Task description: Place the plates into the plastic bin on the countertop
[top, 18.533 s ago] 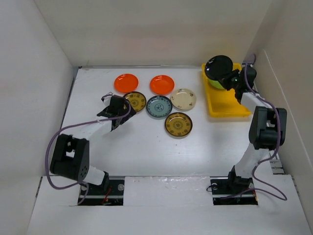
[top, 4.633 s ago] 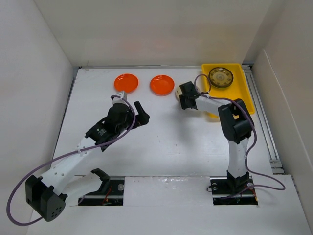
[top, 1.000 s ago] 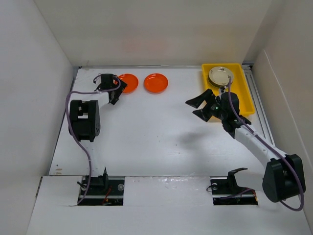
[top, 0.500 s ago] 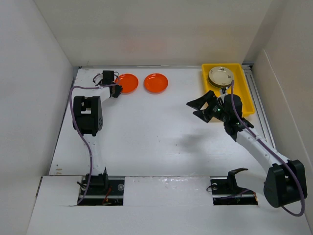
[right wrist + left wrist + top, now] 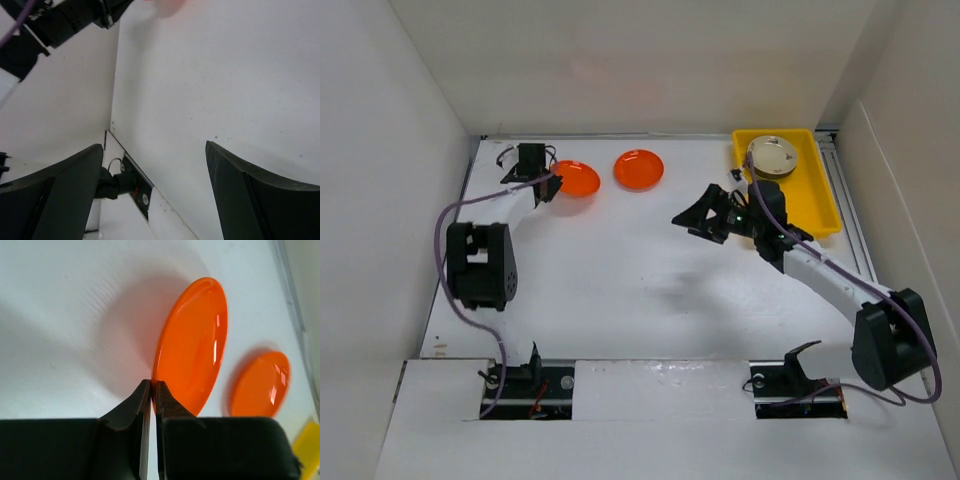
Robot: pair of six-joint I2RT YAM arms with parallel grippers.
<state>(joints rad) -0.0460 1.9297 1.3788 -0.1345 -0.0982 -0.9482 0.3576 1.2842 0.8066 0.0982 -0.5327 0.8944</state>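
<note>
Two orange plates are on the white countertop [image 5: 620, 270] at the back. My left gripper [image 5: 550, 184] is shut on the near rim of the left orange plate [image 5: 577, 178], which shows tilted up in the left wrist view [image 5: 192, 345], pinched between the fingertips [image 5: 152, 386]. The other orange plate [image 5: 639, 169] [image 5: 260, 385] lies flat to its right. The yellow plastic bin [image 5: 810, 205] stands at the back right with a stack of plates, a cream plate [image 5: 773, 155] on top. My right gripper [image 5: 705, 220] [image 5: 154, 146] hangs open and empty, left of the bin.
White walls close in the countertop on the left, back and right. A corner of the yellow bin [image 5: 307, 450] shows in the left wrist view. The left arm [image 5: 60, 22] and the base rail [image 5: 130, 182] appear in the right wrist view.
My left gripper has shut on the left orange plate's rim and tipped it up. The right arm has swung left, away from the bin, still open.
</note>
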